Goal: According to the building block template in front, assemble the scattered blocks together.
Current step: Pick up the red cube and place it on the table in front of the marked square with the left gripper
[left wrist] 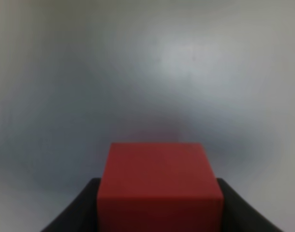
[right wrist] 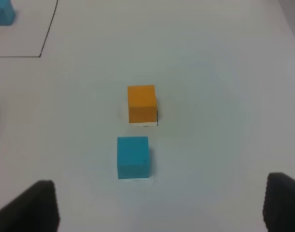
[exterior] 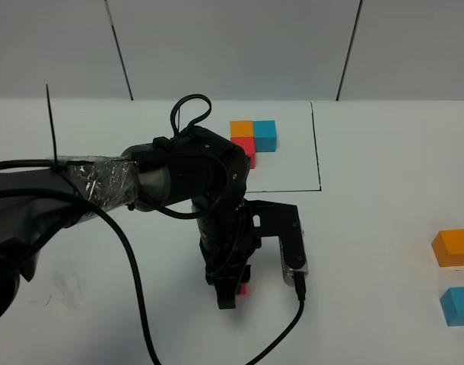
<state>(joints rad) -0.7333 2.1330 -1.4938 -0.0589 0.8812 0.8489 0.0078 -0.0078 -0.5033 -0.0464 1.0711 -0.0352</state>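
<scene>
Exterior high — template within black outline

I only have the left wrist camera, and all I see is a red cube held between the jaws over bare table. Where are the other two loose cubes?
Observer: The orange cube and blue cube sit at the right edge of the high view, orange farther back, with a gap between them.
Operator: Is the other arm on them?
Observer: No. The right wrist view shows the right jaws open, both cubes ahead of them and nothing between them.
Operator: And the template?
Observer: The template lies farther back than your red cube, inside the black outline: orange beside blue, red in front of orange.
</scene>
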